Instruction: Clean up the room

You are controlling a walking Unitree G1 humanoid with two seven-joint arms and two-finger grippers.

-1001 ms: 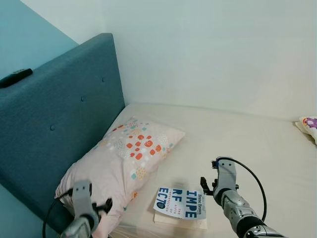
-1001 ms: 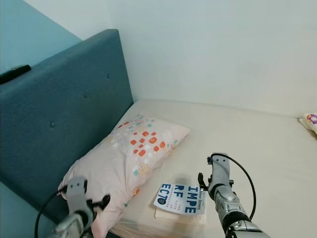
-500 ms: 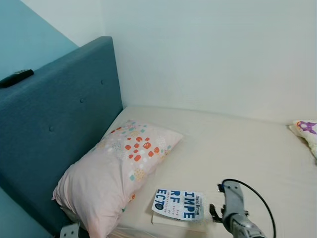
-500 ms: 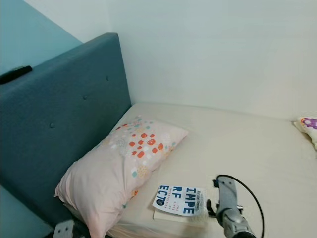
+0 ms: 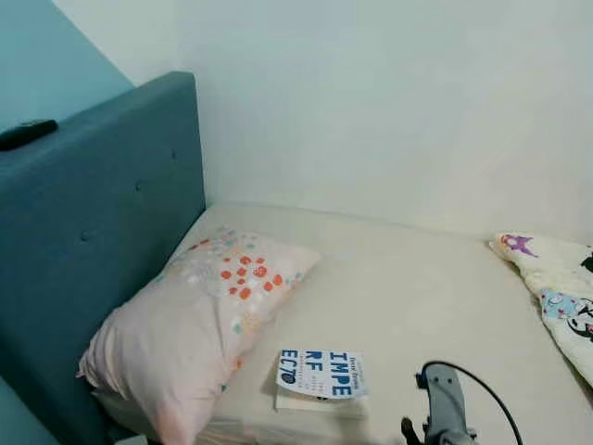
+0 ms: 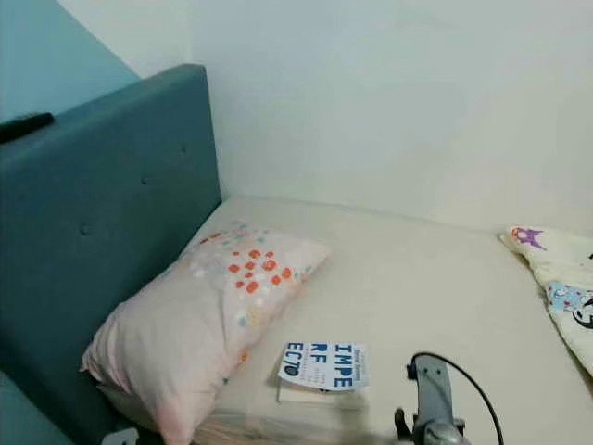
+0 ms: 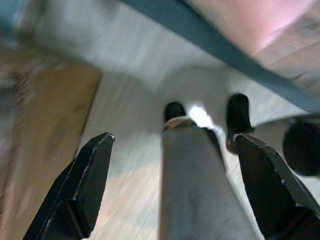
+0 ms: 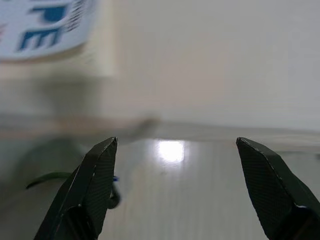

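Both grippers, left (image 7: 170,185) and right (image 8: 172,187), hang low with fingers spread, empty. Book (image 5: 321,375) lies uncollected at bed (image 5: 417,287) edge beside pillow (image 5: 195,320); blanket (image 5: 556,292) beyond. Tidying appears barely begun.

Right arm (image 5: 443,408) low at the bottom edge of the head views, silver wrist upright, black cable looping off its top. Right gripper (image 8: 177,192) with both black fingers (image 8: 92,190) spread wide, nothing between them. Left gripper (image 7: 177,192) pointing down, fingers (image 7: 82,187) likewise set well apart and empty. Grey robot leg (image 7: 197,190) straight below, between those fingers, two dark feet (image 7: 237,112) at its end; blurred.
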